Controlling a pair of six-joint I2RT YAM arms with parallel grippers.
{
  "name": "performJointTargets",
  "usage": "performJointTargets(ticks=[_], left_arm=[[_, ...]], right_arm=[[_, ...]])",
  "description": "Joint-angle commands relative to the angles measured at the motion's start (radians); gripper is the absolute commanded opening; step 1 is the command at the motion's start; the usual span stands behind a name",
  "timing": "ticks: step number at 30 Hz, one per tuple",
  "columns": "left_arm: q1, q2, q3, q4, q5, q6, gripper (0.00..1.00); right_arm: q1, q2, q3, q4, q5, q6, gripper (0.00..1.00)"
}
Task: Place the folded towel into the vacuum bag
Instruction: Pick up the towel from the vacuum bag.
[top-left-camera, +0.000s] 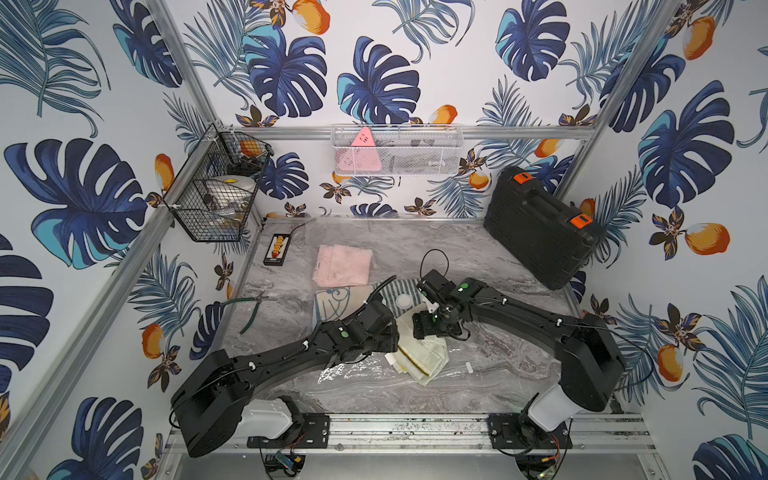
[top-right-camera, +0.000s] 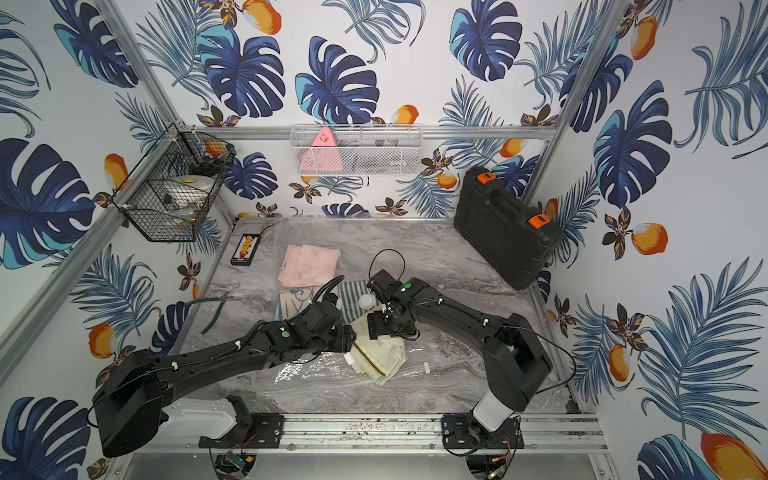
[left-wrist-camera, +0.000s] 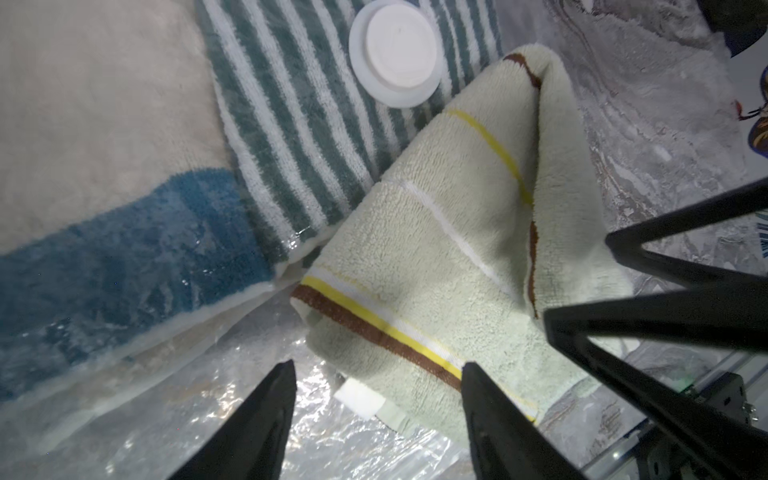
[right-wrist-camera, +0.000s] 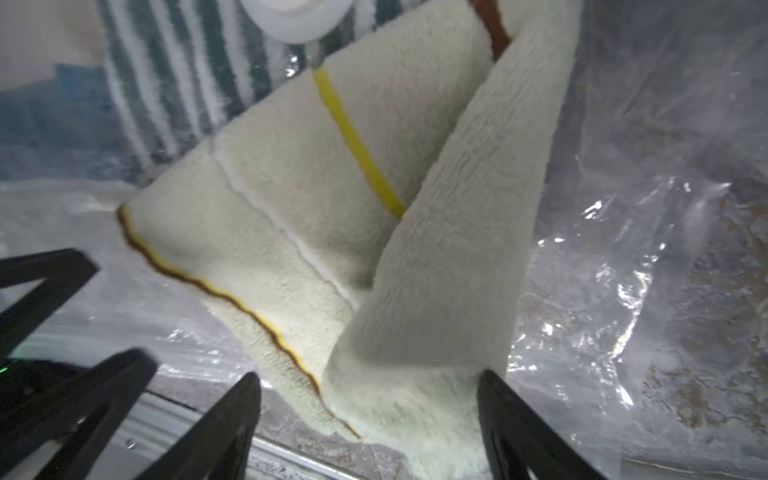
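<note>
The folded towel (top-left-camera: 422, 359) (top-right-camera: 380, 356) is cream with yellow and brown stripes, its top layer lifted into a ridge (left-wrist-camera: 457, 232) (right-wrist-camera: 332, 208). It lies on crinkly plastic at the near end of the clear vacuum bag (top-left-camera: 345, 372) (left-wrist-camera: 166, 415), one corner over the part near the round white valve disc (top-left-camera: 404, 300) (left-wrist-camera: 395, 54). I cannot tell whether it is inside the mouth. My left gripper (left-wrist-camera: 376, 365) (top-left-camera: 388, 338) hangs open over the towel's labelled corner. My right gripper (right-wrist-camera: 370, 376) (top-left-camera: 422, 332) is open, its fingers wide on either side of the towel's edge.
Inside the bag lie a pink towel (top-left-camera: 343, 266), a green-striped one (left-wrist-camera: 299, 124) and a cream one with blue pattern (top-left-camera: 336, 303). A small white clip (top-left-camera: 468, 367) sits near the bag's edge. A black tool case (top-left-camera: 540, 228) leans at back right; pliers (top-left-camera: 249, 309) lie left.
</note>
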Motion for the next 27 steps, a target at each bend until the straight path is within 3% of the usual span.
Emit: performJointTargets(ticks=[1,3,6,8,10,13,15,17,27], left_arm=[[0.003,-0.013,-0.016,0.036,-0.013,-0.020,0.68],[0.003,-0.003,-0.016,0.044,-0.001,-0.017,0.68],[0.003,0.012,-0.009,0.044,0.010,-0.009,0.67],[0.003,0.009,-0.009,0.044,0.008,-0.006,0.68],[0.003,0.006,-0.019,0.055,0.012,-0.002,0.69],[0.006,0.029,-0.043,0.103,0.052,-0.012,0.73],[0.014,0.058,-0.071,0.152,0.078,-0.039,0.83],[0.026,0.093,-0.091,0.180,0.090,-0.052,0.86],[0.044,0.248,-0.122,0.481,0.159,-0.120,0.80]], right_arm=[[0.006,0.046,0.046,-0.103,0.168,-0.014,0.82],[0.006,0.052,0.064,-0.139,0.204,-0.031,0.77],[-0.005,0.014,0.040,-0.149,0.175,-0.065,0.55],[-0.039,-0.024,-0.004,-0.119,0.076,-0.073,0.39],[-0.089,-0.062,-0.064,-0.055,-0.047,-0.067,0.31],[-0.163,-0.078,-0.145,0.031,-0.208,-0.054,0.29],[-0.192,-0.071,-0.171,0.077,-0.266,-0.050,0.31],[-0.197,-0.051,-0.179,0.095,-0.281,-0.058,0.33],[-0.246,0.012,-0.271,0.202,-0.287,-0.047,0.34]])
